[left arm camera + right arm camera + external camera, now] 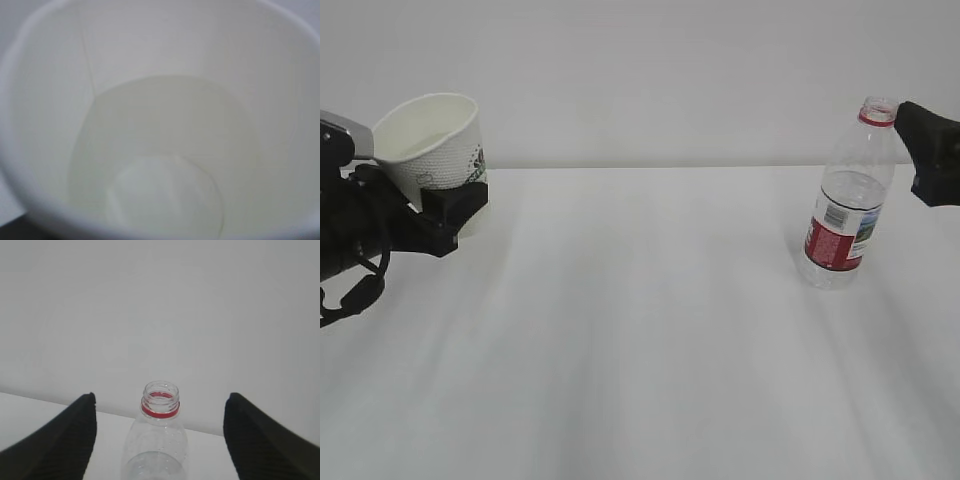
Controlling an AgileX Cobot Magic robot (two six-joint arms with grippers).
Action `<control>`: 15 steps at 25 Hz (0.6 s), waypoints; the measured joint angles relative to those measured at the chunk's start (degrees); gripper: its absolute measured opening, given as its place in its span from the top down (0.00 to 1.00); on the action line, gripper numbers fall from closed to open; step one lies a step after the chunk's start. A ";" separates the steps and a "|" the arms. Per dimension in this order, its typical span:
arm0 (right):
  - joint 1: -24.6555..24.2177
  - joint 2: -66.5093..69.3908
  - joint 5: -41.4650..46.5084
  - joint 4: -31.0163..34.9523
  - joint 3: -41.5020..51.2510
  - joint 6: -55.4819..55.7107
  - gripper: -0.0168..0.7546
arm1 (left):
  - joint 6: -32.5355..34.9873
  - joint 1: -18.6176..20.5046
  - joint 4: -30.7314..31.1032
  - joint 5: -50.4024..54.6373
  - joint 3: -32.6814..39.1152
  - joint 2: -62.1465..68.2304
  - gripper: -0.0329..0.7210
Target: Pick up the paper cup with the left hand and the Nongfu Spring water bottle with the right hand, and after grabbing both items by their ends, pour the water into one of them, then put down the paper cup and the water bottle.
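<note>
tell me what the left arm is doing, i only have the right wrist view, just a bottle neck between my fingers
Observer: The left gripper holds the cup, tilted, off the table.
Operator: anything in the cup
Observer: Yes, it is about half full of water.
Operator: is my bottle standing
Observer: The bottle stands upright on the table, uncapped, partly filled; the right gripper is open, fingers apart from it.

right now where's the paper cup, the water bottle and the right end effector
paper cup (448, 150), exterior view, on its printed side wall
water bottle (838, 238), exterior view, on its red label
right end effector (159, 440), right wrist view, midway between its two open fingertips, over the bottle's neck
</note>
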 joint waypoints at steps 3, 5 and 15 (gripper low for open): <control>0.00 0.00 0.12 0.00 0.00 0.19 0.21 | 0.12 0.84 -0.12 0.00 0.00 0.83 0.30; 0.00 0.00 0.12 0.00 0.00 0.22 0.21 | 0.12 1.84 -0.12 0.00 0.00 1.37 0.30; 0.00 0.00 0.45 0.00 0.00 0.37 0.21 | 0.21 6.12 -3.39 -1.54 0.00 5.21 0.30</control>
